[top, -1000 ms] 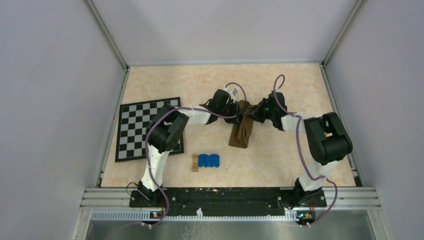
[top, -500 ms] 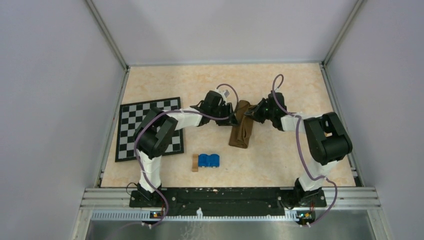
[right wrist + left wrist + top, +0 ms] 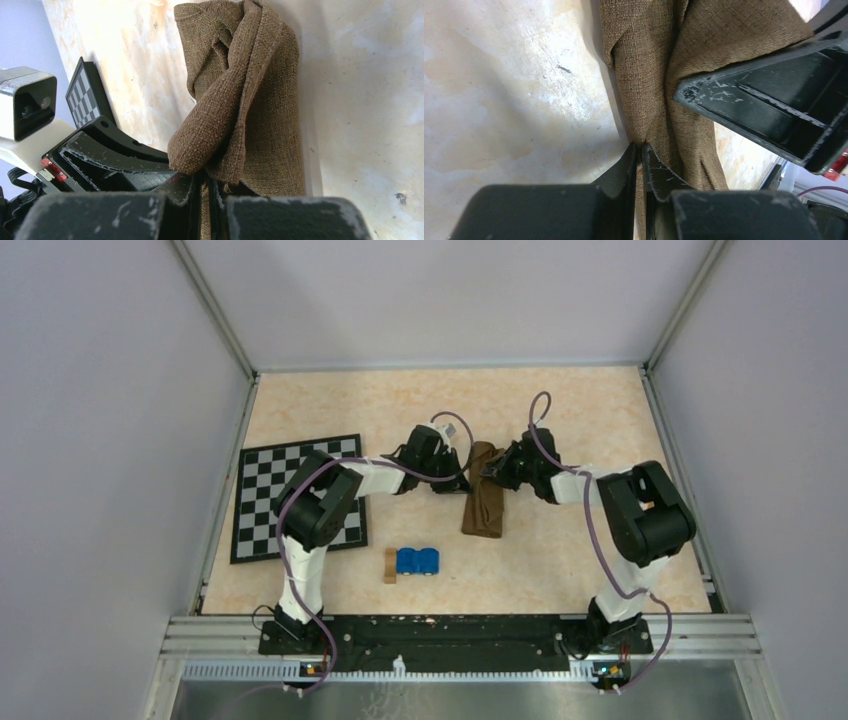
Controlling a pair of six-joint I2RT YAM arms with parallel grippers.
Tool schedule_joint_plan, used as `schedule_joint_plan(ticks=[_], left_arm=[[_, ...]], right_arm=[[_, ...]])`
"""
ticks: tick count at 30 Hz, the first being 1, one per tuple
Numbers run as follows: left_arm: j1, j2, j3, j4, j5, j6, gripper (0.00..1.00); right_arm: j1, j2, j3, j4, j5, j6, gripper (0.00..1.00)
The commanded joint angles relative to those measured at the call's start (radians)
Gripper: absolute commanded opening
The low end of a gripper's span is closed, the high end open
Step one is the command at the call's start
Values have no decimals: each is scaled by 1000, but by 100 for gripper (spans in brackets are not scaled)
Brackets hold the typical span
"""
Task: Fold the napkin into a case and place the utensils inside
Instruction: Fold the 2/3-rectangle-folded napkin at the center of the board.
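The dark brown napkin (image 3: 485, 510) lies on the table as a long narrow folded strip, the case, running from far to near. My left gripper (image 3: 465, 480) is shut on a fold along the strip's left edge about midway along its length, with cloth pinched between the jaws (image 3: 640, 148). From the other side, my right gripper (image 3: 497, 472) is shut nearer the far end, where bunched cloth (image 3: 235, 100) rises from its tips (image 3: 206, 184). The two grippers face each other a few centimetres apart. The utensils are out of view.
A black-and-white checkered mat (image 3: 295, 495) lies to the left under the left arm. Near the front sit a blue object (image 3: 418, 561) and a small tan wooden block (image 3: 390, 565). Grey walls enclose the table on three sides.
My left gripper drew back to the left, opened, then shut on the napkin's left edge. The right gripper shifted slightly left, still shut on the cloth.
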Motion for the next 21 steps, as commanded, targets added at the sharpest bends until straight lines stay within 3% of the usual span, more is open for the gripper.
schedule_joint_plan(ticks=[1, 4, 9, 12, 16, 21], left_arm=[[-10, 20, -24, -8, -9, 18, 11], [-8, -3, -35, -11, -11, 29, 15], [10, -144, -137, 32, -82, 14, 48], [16, -193, -155, 43, -87, 17, 61], [-7, -131, -49, 5, -7, 17, 70], [-67, -47, 35, -64, -65, 44, 71]], right_arm=[[24, 39, 49, 36, 22, 14, 0], [28, 59, 57, 38, 35, 15, 0], [28, 80, 61, 40, 42, 5, 0], [28, 78, 58, 39, 42, -1, 0], [28, 78, 56, 42, 42, 2, 0], [27, 74, 65, 40, 34, 4, 0]])
